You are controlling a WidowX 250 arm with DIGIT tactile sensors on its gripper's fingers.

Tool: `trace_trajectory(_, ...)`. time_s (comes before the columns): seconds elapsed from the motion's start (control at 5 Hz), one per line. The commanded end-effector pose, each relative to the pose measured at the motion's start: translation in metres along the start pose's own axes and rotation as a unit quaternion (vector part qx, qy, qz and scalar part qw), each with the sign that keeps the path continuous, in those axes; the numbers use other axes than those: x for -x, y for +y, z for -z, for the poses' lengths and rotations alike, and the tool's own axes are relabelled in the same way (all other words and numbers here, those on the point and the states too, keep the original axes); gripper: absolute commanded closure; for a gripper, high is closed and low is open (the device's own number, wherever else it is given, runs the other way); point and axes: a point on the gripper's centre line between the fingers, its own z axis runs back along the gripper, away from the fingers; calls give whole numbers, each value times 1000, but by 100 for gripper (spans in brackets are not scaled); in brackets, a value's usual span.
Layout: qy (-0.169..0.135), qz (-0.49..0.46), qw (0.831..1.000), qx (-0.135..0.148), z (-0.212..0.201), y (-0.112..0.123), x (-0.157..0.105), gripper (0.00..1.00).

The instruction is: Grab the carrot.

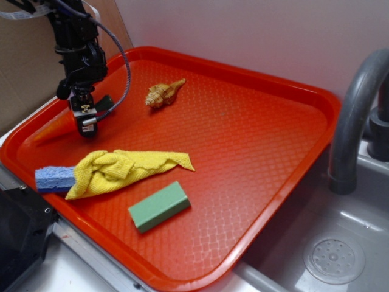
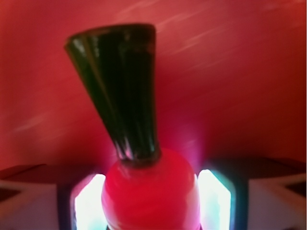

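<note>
Pale wall rises behind a red tray (image 1: 261,158) that rests beside a grey sink (image 1: 340,243), whose curved faucet (image 1: 355,115) stands at the right edge. On the tray's far left the black arm comes down from above, with the end effector (image 1: 85,118) low over the tray floor. The carrot (image 1: 58,125) lies there, its orange taper pointing left toward the tray rim and its dark green top (image 1: 104,102) sticking out to the right of the end effector. The wrist view shows the carrot (image 2: 151,191) close up, its orange body sitting between the two bright finger pads (image 2: 88,203), one on each side, the green stub (image 2: 120,91) pointing away from the camera. The fingers sit narrowly around the carrot body, though the glare hides whether they actually press on it. A tan seashell (image 1: 164,93) lies farther back on the tray, well apart from the carrot. Nearer the front, a yellow cloth (image 1: 124,169) lies crumpled, touching a blue sponge (image 1: 53,179) at its left end. A green block (image 1: 159,206) lies just in front of the cloth.
</note>
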Motion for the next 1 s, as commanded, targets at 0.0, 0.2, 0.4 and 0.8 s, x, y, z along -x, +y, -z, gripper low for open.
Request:
trace_trajectory(0.0,-25,-160,986,-32,-105,-29,2,100)
trace_trajectory(0.2,-46,-183,982,-11,-140,-58,9,100)
trace_trajectory(0.4,-65,-184,980,22,-163,-78,16,100)
trace_trajectory(0.8,-109,-152,981,42,-172,-84,22,100)
